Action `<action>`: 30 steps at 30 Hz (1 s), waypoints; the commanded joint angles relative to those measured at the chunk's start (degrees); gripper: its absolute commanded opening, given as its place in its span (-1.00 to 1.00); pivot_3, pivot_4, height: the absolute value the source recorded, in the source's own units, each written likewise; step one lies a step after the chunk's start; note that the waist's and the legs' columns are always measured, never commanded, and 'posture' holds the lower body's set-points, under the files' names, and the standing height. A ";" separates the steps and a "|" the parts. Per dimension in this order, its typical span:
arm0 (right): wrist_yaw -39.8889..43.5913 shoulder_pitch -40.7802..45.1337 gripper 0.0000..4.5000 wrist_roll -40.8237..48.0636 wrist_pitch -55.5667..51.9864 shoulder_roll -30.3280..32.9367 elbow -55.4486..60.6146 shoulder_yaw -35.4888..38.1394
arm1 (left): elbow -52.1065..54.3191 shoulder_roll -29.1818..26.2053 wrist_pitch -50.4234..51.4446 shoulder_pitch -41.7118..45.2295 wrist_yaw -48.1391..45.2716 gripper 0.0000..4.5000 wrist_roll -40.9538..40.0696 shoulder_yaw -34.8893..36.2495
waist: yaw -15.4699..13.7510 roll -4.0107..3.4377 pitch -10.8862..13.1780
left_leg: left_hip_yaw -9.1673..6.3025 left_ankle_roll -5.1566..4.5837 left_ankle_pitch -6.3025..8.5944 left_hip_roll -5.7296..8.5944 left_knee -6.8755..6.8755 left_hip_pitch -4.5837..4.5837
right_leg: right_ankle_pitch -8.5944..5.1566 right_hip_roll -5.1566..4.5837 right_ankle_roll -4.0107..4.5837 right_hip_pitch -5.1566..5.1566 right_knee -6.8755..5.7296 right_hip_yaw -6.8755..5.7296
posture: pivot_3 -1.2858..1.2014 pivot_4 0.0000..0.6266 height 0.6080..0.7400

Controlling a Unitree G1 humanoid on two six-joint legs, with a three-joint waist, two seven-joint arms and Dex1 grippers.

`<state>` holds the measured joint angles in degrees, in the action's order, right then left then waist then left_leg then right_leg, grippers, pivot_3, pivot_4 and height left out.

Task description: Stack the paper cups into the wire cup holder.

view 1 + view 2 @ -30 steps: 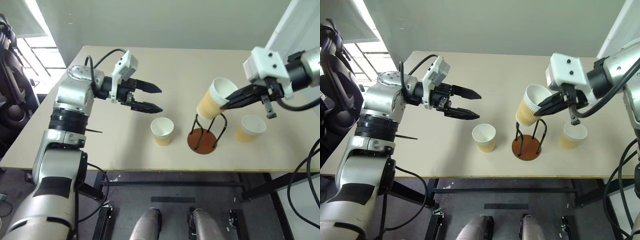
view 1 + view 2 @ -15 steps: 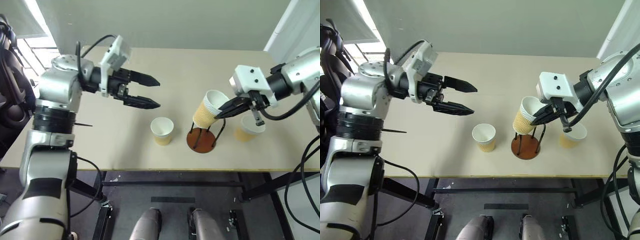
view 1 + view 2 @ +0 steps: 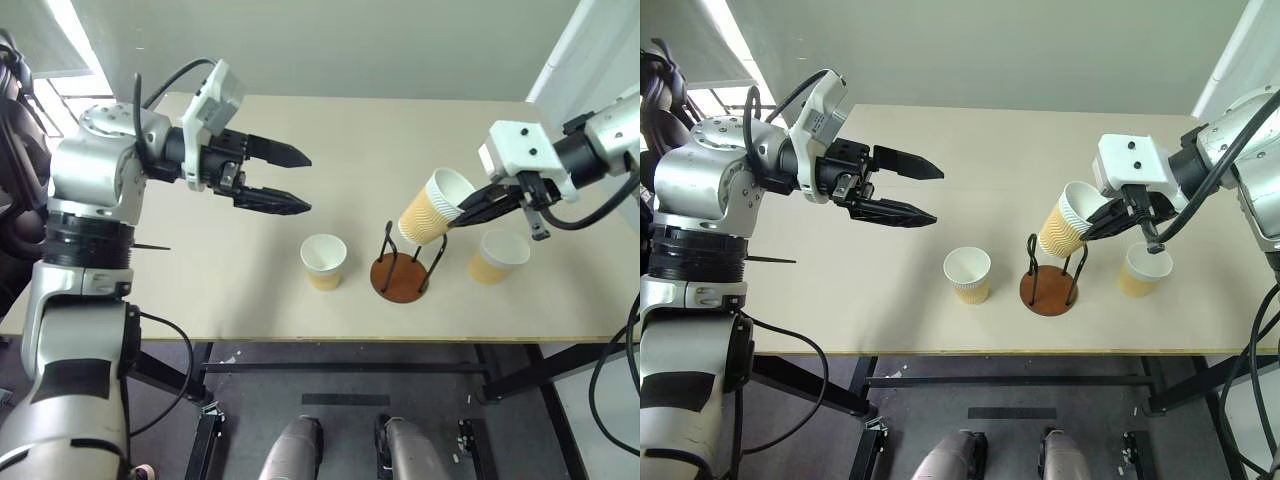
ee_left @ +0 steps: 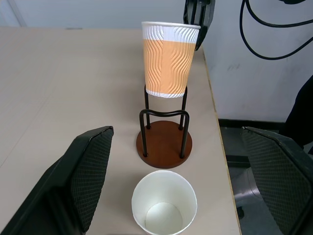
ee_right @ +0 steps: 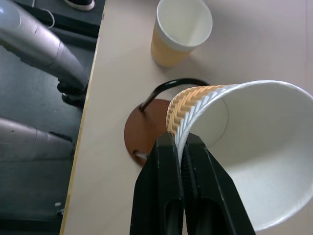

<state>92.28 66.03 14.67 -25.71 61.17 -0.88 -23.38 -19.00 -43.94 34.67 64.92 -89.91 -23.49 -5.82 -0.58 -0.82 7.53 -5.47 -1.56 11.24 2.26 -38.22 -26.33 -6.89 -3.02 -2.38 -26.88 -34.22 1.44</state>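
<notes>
Now: right gripper [image 5: 181,147] pinches the rim of a paper cup [image 3: 436,207], tilted just above the wire cup holder [image 3: 400,271].
Risk, as judged: the slanted cup catches a wire loop and tips the holder. Left gripper [image 3: 290,180] spread, empty, well off. Two cups flank the holder: nearer cup [image 3: 324,261], far cup [image 3: 497,256].

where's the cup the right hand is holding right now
In the head views the held paper cup is tilted in the air just above the wire cup holder, pinched at its rim by the right hand, between the two cups standing on the table.
</notes>
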 commanded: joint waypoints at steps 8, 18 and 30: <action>0.21 -1.16 -0.98 -3.24 3.66 -2.18 2.29 0.20 | 0.70 -0.56 -1.27 0.32 -0.61 1.00 -0.63 1.30 | -0.01 0.00 0.00 | 0.00 -0.01 0.00 0.00 0.00 0.00 | 0.00 0.00 0.00 0.00 0.00 -0.01 | 0.03 -0.52 1.00; 0.22 0.27 -0.98 -4.07 7.51 -0.69 -1.67 -0.63 | 1.70 -1.04 -0.68 -0.33 -0.31 1.00 -0.83 1.51 | -0.04 0.00 0.00 | 0.00 -0.01 0.00 0.00 0.00 0.00 | 0.00 -0.01 0.00 -0.01 -0.03 -0.01 | 0.03 -0.52 1.00; 0.22 0.57 -0.82 -1.39 5.56 0.45 0.38 -1.26 | 1.34 -0.35 -0.94 0.11 0.07 1.00 -0.56 1.14 | 0.02 0.00 0.00 | 0.00 0.00 0.00 -0.01 0.00 0.00 | 0.00 0.00 0.00 -0.01 -0.03 -0.01 | 0.03 -0.52 1.00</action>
<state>92.29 65.18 12.18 -19.29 61.70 -1.98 -26.02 -19.03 -43.99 34.04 64.04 -89.66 -23.43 -5.82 -0.56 -0.82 7.53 -5.47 -1.56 11.25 2.25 -38.22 -26.33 -6.89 -3.02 -2.38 -26.89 -34.25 1.43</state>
